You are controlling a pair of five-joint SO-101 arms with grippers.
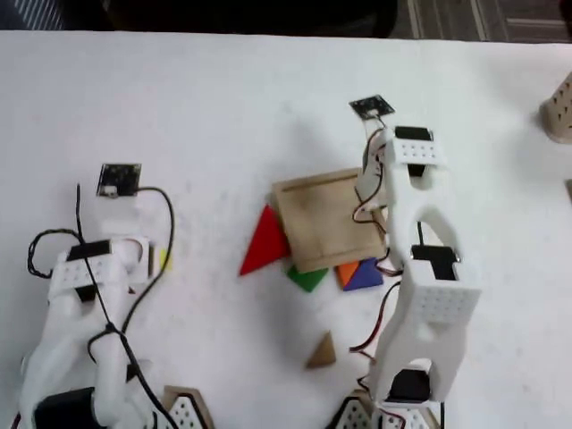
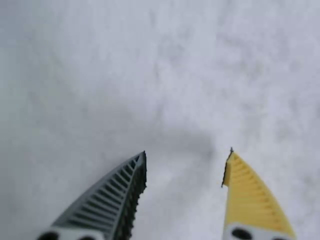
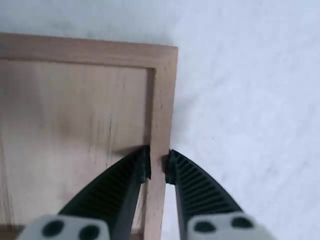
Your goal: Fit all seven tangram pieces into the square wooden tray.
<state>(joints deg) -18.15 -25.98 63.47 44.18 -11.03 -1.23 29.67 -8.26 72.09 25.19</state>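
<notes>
Gripping rim wall of wooden tray, right claw closed on it. Left claw open over bare desk. Tray interior bare where visible. Red triangle, green piece, orange piece, blue piece just beside tray, tan triangle apart. Fitting seemingly not begun.

A square wooden tray lies on the white table, a little right of its middle. A red triangular piece lies just beside the tray's left edge. A green triangular piece sits at the tray's near left corner. To its right, an orange piece and a blue piece touch each other along the tray's near edge. A tan wooden triangle lies alone, nearer the arm bases and well apart from the tray.

The right gripper straddles the tray's right rim, with one finger inside and one outside. The left gripper, fingers spread, hangs over bare table well left of the pieces.
</notes>
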